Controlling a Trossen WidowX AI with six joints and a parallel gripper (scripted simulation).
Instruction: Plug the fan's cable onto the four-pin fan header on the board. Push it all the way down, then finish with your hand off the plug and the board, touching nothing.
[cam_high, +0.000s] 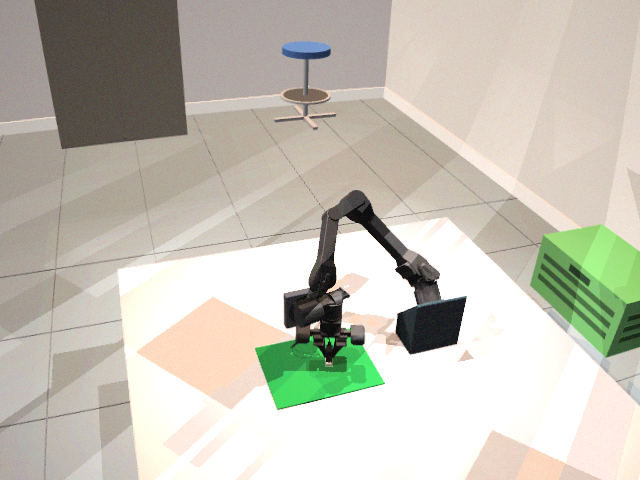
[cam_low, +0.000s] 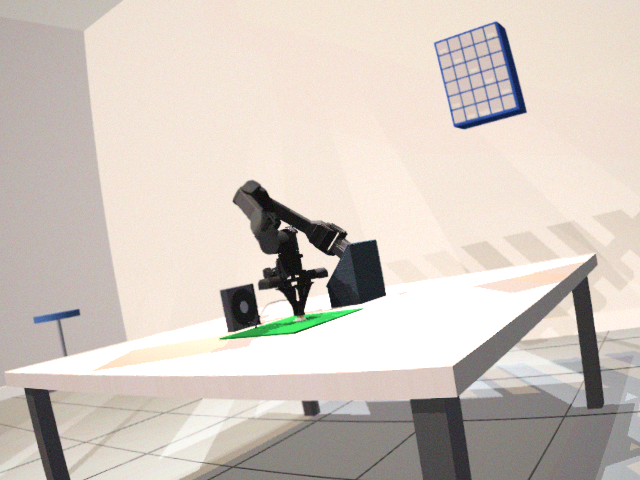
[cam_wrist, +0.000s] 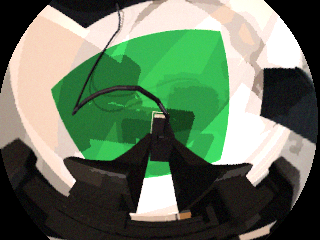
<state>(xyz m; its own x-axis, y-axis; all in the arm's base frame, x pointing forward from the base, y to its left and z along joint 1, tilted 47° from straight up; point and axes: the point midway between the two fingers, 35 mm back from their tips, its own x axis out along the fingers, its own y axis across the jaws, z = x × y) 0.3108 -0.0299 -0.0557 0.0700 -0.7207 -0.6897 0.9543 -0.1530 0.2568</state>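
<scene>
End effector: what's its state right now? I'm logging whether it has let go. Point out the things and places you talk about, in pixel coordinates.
End effector (cam_high: 328, 361) (cam_low: 299, 316) (cam_wrist: 159, 136): closed on the cable's plug (cam_wrist: 160, 126), at the board (cam_high: 289, 387) (cam_low: 258, 331) (cam_wrist: 200, 55).

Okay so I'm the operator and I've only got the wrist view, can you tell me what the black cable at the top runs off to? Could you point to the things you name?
Observer: The exterior view shows it: the cable (cam_wrist: 107, 91) leads toward a fan (cam_low: 239, 307) standing upright, its round face and hub in sight.
Operator: And how's the gripper angled over the board?
Observer: The exterior view has the gripper (cam_high: 329, 361) (cam_low: 299, 314) (cam_wrist: 159, 136) pointing down at the green board (cam_high: 289, 384) (cam_low: 273, 329) (cam_wrist: 200, 55), closed on the plug (cam_high: 328, 360) (cam_low: 298, 314) (cam_wrist: 159, 115).
Operator: Anything beyond the table, out of my sight?
Observer: Yes, the top view shows a stool (cam_high: 306, 50) (cam_low: 56, 316) with a blue seat, near the back wall.
</scene>
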